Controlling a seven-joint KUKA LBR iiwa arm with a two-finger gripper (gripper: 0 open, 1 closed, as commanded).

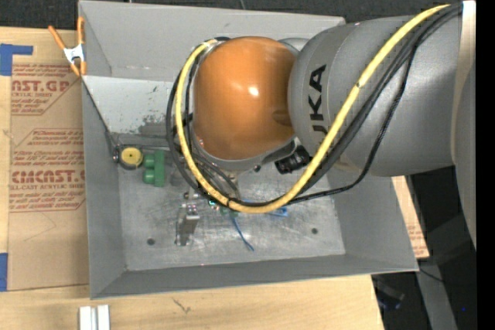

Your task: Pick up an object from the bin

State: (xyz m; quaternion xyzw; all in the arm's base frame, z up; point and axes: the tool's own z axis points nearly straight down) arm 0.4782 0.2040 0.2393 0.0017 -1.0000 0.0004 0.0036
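My gripper (186,226) reaches down to the bin floor at the lower left of the middle, under the orange cover, and no thing shows in it. A green block (155,168) lies up and to the left of it, a short gap away. A small yellow round thing (129,158) on a grey piece rests just left of the green block, near the left wall. A thin blue wire-like thing (241,234) lies on the floor to the right of the gripper.
The arm and its orange cover hide the middle and right of the bin. The sloping left wall rises close behind the yellow and green things.
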